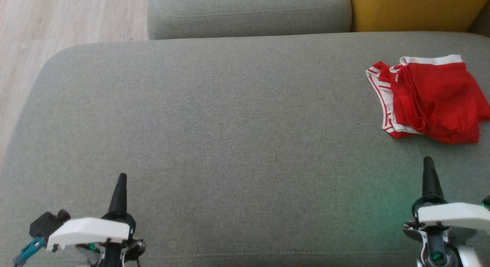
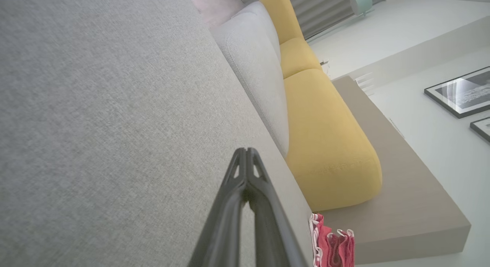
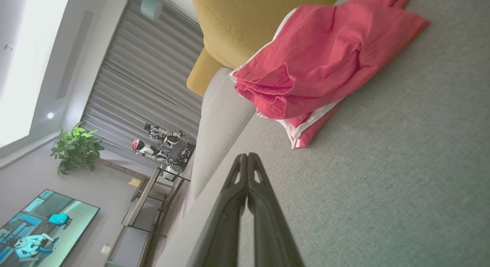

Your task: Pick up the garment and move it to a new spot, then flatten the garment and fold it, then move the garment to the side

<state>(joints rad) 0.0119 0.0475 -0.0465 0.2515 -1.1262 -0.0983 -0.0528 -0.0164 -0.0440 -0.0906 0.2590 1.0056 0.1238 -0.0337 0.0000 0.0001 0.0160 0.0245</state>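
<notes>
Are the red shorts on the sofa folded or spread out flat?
Loosely folded: the red shorts lie doubled over, layered edges stacked, rumpled, not flat.

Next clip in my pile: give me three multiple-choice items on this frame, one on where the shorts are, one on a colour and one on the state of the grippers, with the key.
1. Where on the sofa seat do the shorts lie, in the head view?
A. centre
B. far right
C. near left corner

2. What colour is the cushion behind the shorts?
A. blue
B. black
C. yellow

3. How do the left gripper and right gripper stand?
A. both shut, empty
B. both wide open
C. left one shut on the shorts

Key:
1 B, the shorts sit by the seat's right edge.
2 C, a yellow cushion shows just beyond them.
3 A, each is closed tight in its wrist view, with nothing held and clear of the shorts.
</notes>
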